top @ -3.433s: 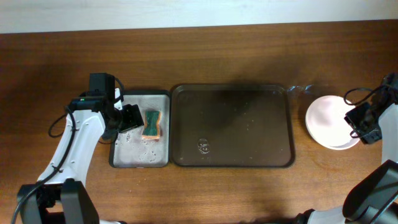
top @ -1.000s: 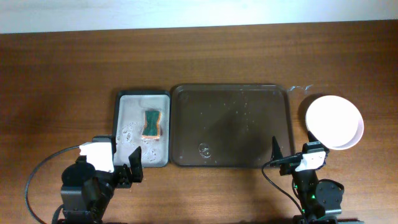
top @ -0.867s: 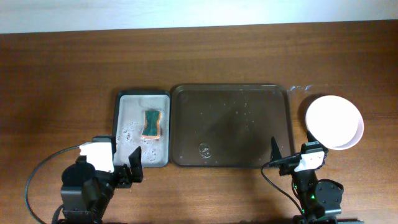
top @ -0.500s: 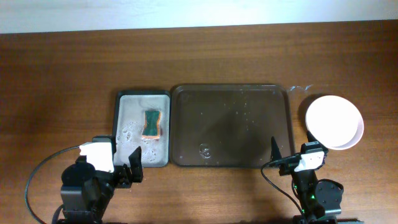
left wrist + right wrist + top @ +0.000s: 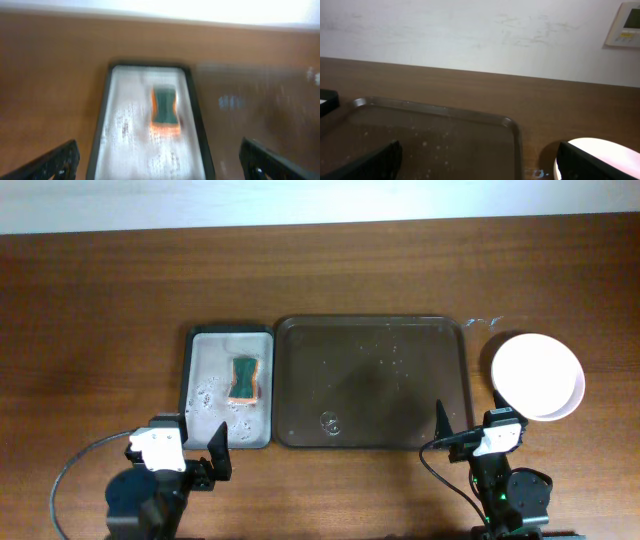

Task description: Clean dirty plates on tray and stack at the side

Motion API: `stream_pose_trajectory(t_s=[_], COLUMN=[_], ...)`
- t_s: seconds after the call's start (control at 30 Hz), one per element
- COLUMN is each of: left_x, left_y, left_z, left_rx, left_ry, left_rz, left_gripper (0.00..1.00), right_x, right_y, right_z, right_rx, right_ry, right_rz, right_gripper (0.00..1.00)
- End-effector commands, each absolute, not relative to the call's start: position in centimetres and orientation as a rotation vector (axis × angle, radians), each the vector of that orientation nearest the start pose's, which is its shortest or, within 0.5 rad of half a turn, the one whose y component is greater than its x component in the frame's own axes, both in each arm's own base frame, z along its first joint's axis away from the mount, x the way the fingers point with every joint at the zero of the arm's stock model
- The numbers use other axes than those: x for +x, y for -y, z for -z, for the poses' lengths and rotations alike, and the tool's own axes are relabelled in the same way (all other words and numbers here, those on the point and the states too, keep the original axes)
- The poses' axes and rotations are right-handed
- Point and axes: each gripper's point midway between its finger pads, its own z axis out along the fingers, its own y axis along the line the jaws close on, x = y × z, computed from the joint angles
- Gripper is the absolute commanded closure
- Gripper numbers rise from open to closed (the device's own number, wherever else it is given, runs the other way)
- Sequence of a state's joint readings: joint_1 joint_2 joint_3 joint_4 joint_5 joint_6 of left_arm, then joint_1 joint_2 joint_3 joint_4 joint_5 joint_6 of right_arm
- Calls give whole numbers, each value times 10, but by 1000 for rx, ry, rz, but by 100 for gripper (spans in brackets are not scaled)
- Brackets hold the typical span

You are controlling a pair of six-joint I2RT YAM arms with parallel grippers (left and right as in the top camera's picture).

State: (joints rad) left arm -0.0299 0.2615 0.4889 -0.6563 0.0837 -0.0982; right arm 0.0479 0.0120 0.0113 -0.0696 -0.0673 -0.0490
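The dark brown tray [image 5: 300, 340] lies mid-table, wet with droplets and bare of plates; the right wrist view shows its far right corner [image 5: 512, 125]. The plates [image 5: 537, 377] sit stacked on the table right of the tray, a clean pale pink one on top, and their edge [image 5: 605, 152] appears low right in the right wrist view. My left gripper [image 5: 190, 452] hangs open near the front edge, in front of the small tray, with nothing between its fingers [image 5: 55, 162]. My right gripper [image 5: 470, 430] is open and empty by the tray's front right corner.
A smaller grey-bottomed tray [image 5: 215, 360] lies left of the big one, soapy, with a green and orange sponge [image 5: 244, 378] on it; the left wrist view shows that sponge [image 5: 165, 106] blurred. A pale wall rises behind the table.
Both arms have drawn back from over the table to the front edge. In the last half second the left arm slid slightly further back; the right arm stayed still.
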Motion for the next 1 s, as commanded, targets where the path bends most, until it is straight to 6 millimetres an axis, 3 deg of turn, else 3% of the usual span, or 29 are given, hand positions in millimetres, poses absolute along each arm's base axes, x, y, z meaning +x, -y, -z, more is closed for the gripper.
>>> stream_pose_trajectory(t_s=[0.0,0.17,0.23,0.33,0.4,0.43,0.97], left_x=[219,239,246,246,246,246,246], left_y=[19,17,5,-9,-11,-8,-7], left_z=[-171,-183,-197,-193,-162,-157,-157], left_rx=[-23,-9,-55,-107,-124,-111,-105], left_ry=[-1895,-1628,-1485,-1495,-1621,-1644,-1644], left_rz=[177,160,105,33,15,27,34], left_gripper=[1,1,1,1,0,0,1], right_x=[245,245,245,245,245,245,245], right_y=[-24,-24,-24,-24,-24,-24,-24], right_z=[-157,-157,-157,-157,-157,-157,-157], right_rx=[-130,-130,-130,-130,-130,-130,-130], right_ry=[-1638,-1638,-1638,-1638,-1638,-1638,-1638], right_rz=[-53,-53,-53,-53,-53,-53,-53], right_gripper=[1,1,1,1,1,1,1])
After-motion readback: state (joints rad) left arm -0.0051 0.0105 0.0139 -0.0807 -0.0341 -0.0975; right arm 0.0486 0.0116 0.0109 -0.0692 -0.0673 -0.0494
